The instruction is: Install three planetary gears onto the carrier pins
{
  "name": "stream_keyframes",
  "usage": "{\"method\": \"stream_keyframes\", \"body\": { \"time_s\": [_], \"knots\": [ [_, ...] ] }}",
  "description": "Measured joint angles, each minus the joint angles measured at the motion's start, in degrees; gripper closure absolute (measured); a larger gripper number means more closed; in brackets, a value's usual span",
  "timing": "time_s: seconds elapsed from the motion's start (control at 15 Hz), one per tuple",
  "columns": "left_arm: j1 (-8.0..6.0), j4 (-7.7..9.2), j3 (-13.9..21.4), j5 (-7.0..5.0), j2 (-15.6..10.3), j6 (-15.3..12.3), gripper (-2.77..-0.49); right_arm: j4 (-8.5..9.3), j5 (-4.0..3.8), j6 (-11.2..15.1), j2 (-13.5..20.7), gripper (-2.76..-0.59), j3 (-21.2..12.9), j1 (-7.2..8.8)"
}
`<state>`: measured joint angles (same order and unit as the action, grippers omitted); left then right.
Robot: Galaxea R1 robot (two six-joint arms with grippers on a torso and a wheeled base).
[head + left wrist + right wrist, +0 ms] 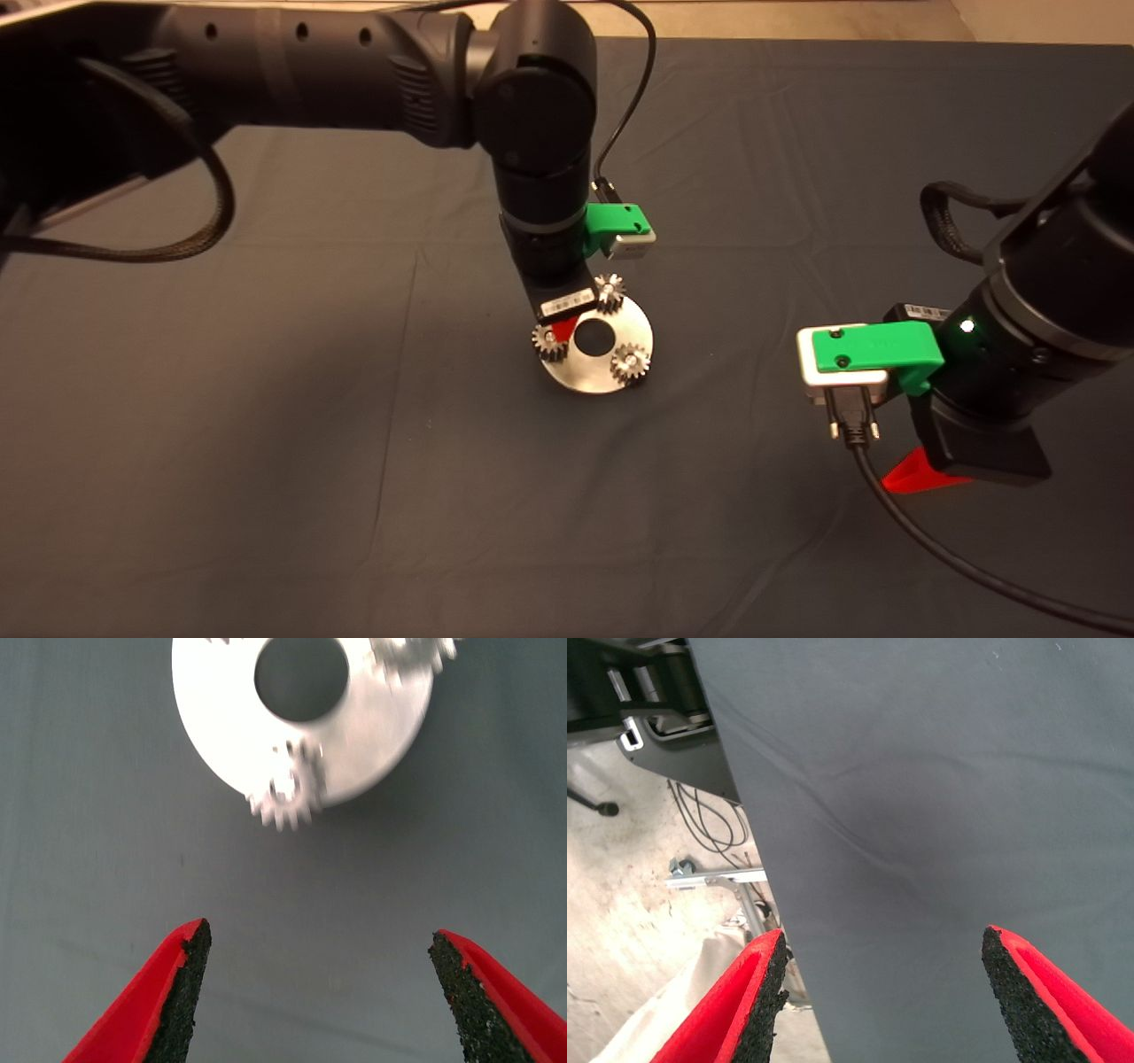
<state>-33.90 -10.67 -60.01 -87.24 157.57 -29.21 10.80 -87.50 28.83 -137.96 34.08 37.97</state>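
Note:
The round silver-white disc (589, 372) lies mid-mat with a large central hole. Three small toothed planetary gears sit on it, one at the far edge (609, 292), one at the left (549, 342) and one at the right (630, 361). The carrier pins are hidden inside the gears' bores. My left gripper (564, 328) hangs well above the mat beside the disc, open and empty. In the left wrist view the gripper (319, 943) is open, with the disc (221, 718) and a gear (288, 796) beyond the fingertips. My right gripper (921, 472) waits open at the right, shown also in the right wrist view (881, 943).
The dark mat (354, 443) covers the table. A black cable (957, 558) trails from the right wrist camera across the mat's lower right. The right wrist view shows the mat's edge (757, 868) with floor, cables and a metal frame beyond.

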Motion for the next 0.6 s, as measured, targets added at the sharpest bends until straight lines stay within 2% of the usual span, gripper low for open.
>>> {"method": "stream_keyframes", "body": {
  "time_s": [0.13, 0.33, 0.4, 0.53, 0.6],
  "knots": [
    [-1.75, 0.41, 5.81, -0.28, -3.26, -2.43, -1.76, 0.0, -0.2, 1.36, -0.32, -1.63, 0.0, 0.0],
    [-2.83, 0.41, 11.25, -0.24, -5.3, -6.74, -1.76, 0.0, -0.04, 3.26, -0.9, -1.63, -0.02, 0.73],
    [-3.19, 0.39, 14.17, -0.24, -6.05, -9.28, -1.76, 0.0, -0.12, 3.88, -0.85, -1.63, -0.13, 0.87],
    [-4.49, 0.48, 22.31, -0.17, -7.73, -15.39, -1.76, 0.01, -0.2, 4.33, -0.62, -1.63, -0.55, 1.22],
    [-5.08, 0.87, 25.19, -0.09, -8.91, -16.98, -1.76, 0.02, -0.18, 4.51, -0.62, -1.63, -0.86, 1.67]
  ]
}}
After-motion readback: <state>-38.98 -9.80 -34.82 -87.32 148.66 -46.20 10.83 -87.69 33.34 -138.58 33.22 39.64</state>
